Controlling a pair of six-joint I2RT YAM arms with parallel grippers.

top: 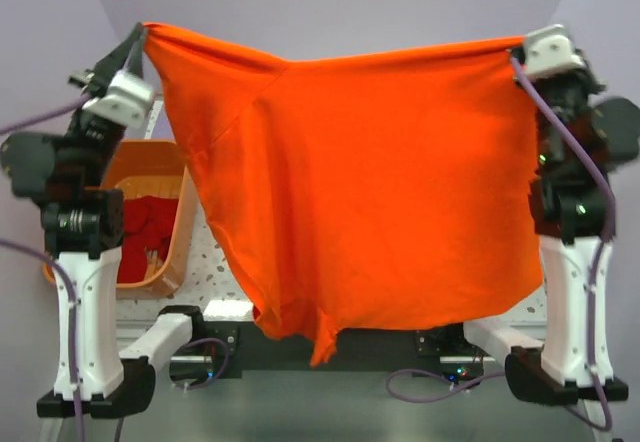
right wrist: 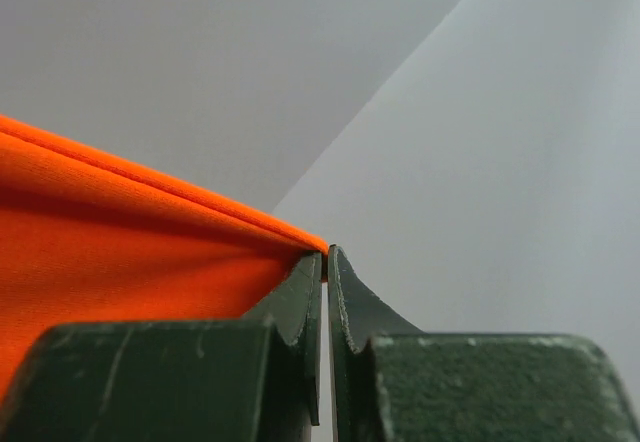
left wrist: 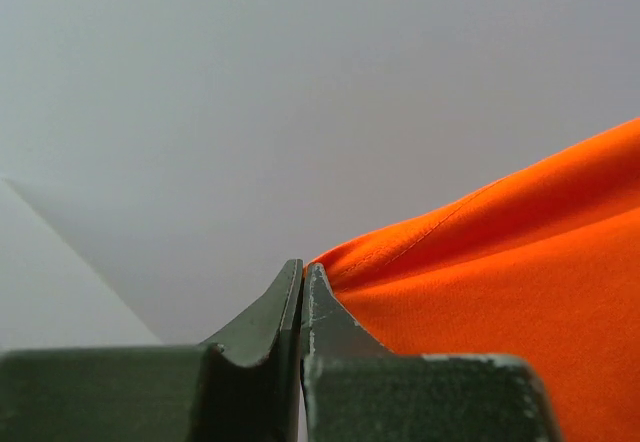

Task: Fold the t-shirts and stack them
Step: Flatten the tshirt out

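A bright orange t-shirt [top: 370, 182] hangs spread wide in the air between both arms, its lower edge near the arm bases. My left gripper [top: 142, 34] is shut on its top left corner, and the cloth [left wrist: 500, 272] runs off to the right of the closed jaws [left wrist: 303, 267]. At the top right corner my right gripper [top: 518, 50] is shut on the hem, with the cloth [right wrist: 120, 252] stretching left from the jaws [right wrist: 326, 254]. A darker red t-shirt [top: 145, 227] lies crumpled in the tub. The hanging shirt hides most of the table.
An orange plastic tub [top: 170, 167] stands at the left, behind the left arm. A strip of speckled white table [top: 215, 262] shows beside it. Purple cables [top: 440, 387] loop near the bases. Pale walls surround the scene.
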